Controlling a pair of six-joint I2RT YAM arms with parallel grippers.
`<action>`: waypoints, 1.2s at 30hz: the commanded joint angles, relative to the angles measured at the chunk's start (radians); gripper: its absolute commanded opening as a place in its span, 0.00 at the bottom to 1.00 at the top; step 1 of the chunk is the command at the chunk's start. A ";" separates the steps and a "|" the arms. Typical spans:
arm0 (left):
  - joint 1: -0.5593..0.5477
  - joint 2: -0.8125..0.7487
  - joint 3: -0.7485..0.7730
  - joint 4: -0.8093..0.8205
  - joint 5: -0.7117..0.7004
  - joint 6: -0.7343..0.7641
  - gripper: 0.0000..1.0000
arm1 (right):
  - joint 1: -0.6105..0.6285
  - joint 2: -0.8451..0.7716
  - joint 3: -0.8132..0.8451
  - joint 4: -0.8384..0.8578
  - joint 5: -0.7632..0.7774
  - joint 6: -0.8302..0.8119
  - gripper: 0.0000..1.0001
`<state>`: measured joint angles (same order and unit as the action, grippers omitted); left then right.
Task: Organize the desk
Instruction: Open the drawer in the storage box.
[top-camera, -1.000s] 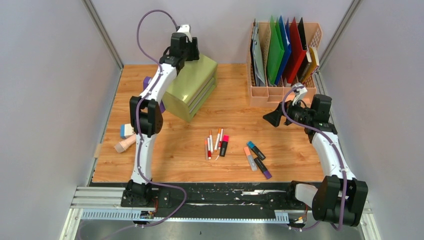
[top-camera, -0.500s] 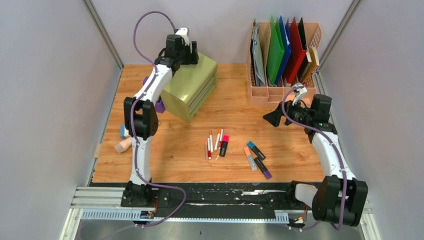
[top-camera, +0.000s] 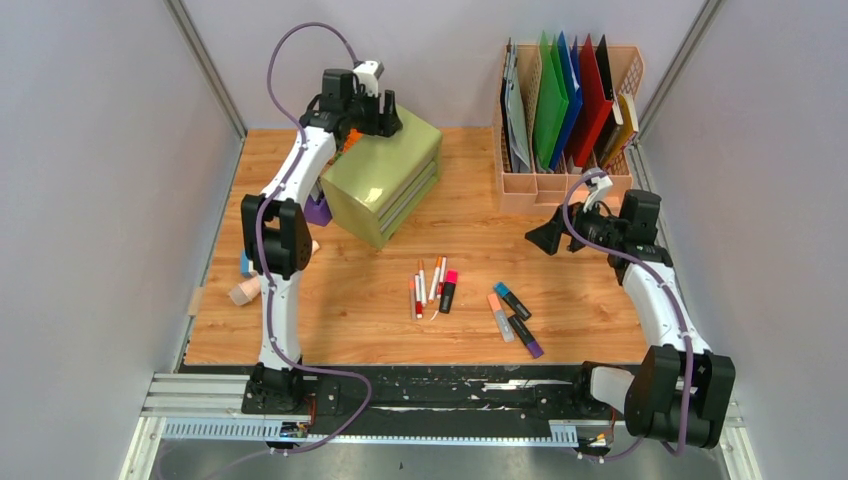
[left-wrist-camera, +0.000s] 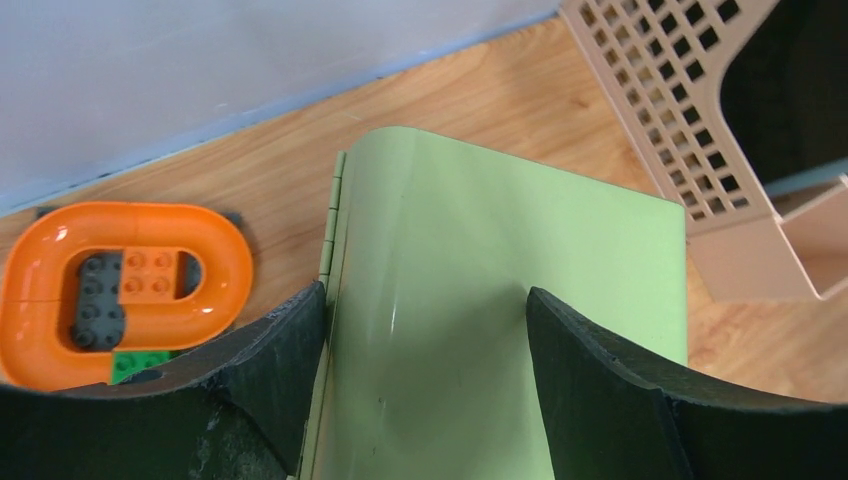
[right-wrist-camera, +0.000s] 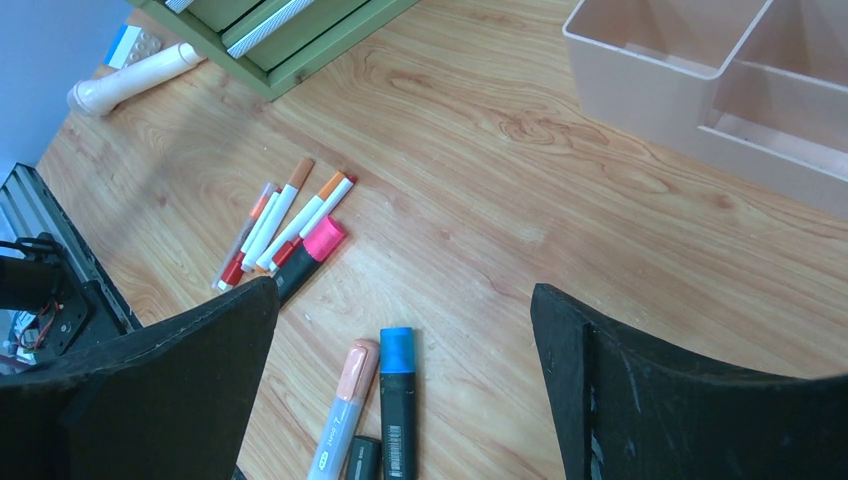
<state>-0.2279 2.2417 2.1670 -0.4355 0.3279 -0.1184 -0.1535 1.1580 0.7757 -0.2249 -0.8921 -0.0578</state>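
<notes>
The desk (top-camera: 480, 265) is an orange-brown wood top with a metal rail at the near edge. My left gripper (top-camera: 384, 116) is open above the back left corner of the olive-green drawer chest (top-camera: 385, 178). In the left wrist view the gripper (left-wrist-camera: 425, 330) has one finger at the chest's left edge and the other over the chest top (left-wrist-camera: 500, 300). My right gripper (top-camera: 548, 238) is open and empty, hovering in front of the peach file rack (top-camera: 565, 185). In the right wrist view the gripper (right-wrist-camera: 402, 290) is above a blue highlighter (right-wrist-camera: 397, 390) and a peach one (right-wrist-camera: 342, 405).
Thin pens (top-camera: 428, 282) and a pink highlighter (top-camera: 448, 290) lie mid-desk, with a purple highlighter (top-camera: 527, 337) nearer the rail. An orange ring holding toy bricks (left-wrist-camera: 125, 285) lies behind the chest by the back wall. A purple object (top-camera: 317, 210), a blue brick (top-camera: 245, 262) and a peach cylinder (top-camera: 248, 288) lie left.
My left gripper has shifted slightly toward the rail over the chest's rear corner, and the chest has turned slightly. The orange ring now shows behind it. The right arm has barely moved.
</notes>
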 joint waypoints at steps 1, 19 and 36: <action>-0.068 0.025 -0.092 -0.363 0.255 0.001 0.78 | 0.007 0.022 -0.003 0.045 -0.029 0.016 1.00; -0.071 -0.281 -0.572 -0.187 0.154 -0.022 0.76 | 0.362 0.390 0.140 0.511 -0.072 0.528 0.83; -0.067 -0.366 -0.541 -0.269 0.079 -0.005 1.00 | 0.545 0.767 0.255 1.130 -0.052 0.981 0.96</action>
<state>-0.2798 1.8385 1.6299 -0.4099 0.3943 -0.0864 0.3790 1.8648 0.9863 0.6769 -0.9684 0.7769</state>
